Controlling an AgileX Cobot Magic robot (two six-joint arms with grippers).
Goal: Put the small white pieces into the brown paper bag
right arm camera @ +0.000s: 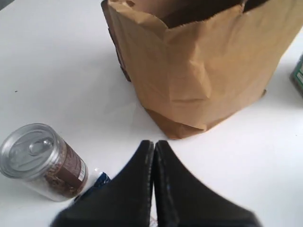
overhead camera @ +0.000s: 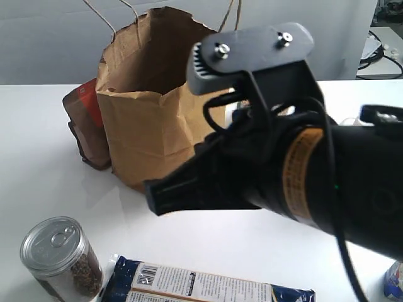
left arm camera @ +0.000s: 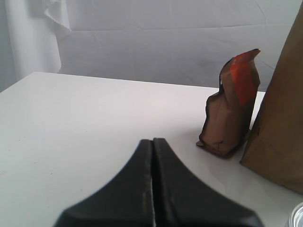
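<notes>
Small white pieces: none seen in any view. Much of the counter (overhead camera: 38, 157) right of centre is blocked in the exterior view by the right arm (overhead camera: 315, 182), so their direction from either claw, their heading and their long axis cannot be told.

Right claw (right arm camera: 154, 142): fingers pressed together along a thin seam, nothing white visible between them. It is held above the counter and aimed at the lower front wall of the brown paper bag (right arm camera: 199, 71), which lies straight ahead of it and near.

Left claw (left arm camera: 152, 140): also pressed together, nothing visibly held, well above bare counter. From it, a dark red-and-brown pouch (left arm camera: 232, 109) is seen standing upright just beside the bag's side wall; contact between the two cannot be confirmed.

Bag: upright at mid-counter, long axis vertical, mouth open and facing up, rim crumpled, string handles raised. Entry is therefore judged to be from above only.

Other items: a clear jar with a pull-tab metal lid (overhead camera: 60, 258) and a blue-and-white packet (overhead camera: 201, 283) lie at the front, on the near side of the right claw, well apart from the bag.

Judgement: the right claw is taken as the better placed for the bag, being higher and facing it. A piece must be located first. With both claws closed and apparently empty, opening is needed before any pick. A drop calls for the claw to be lifted over the rim, not driven at the wall.
</notes>
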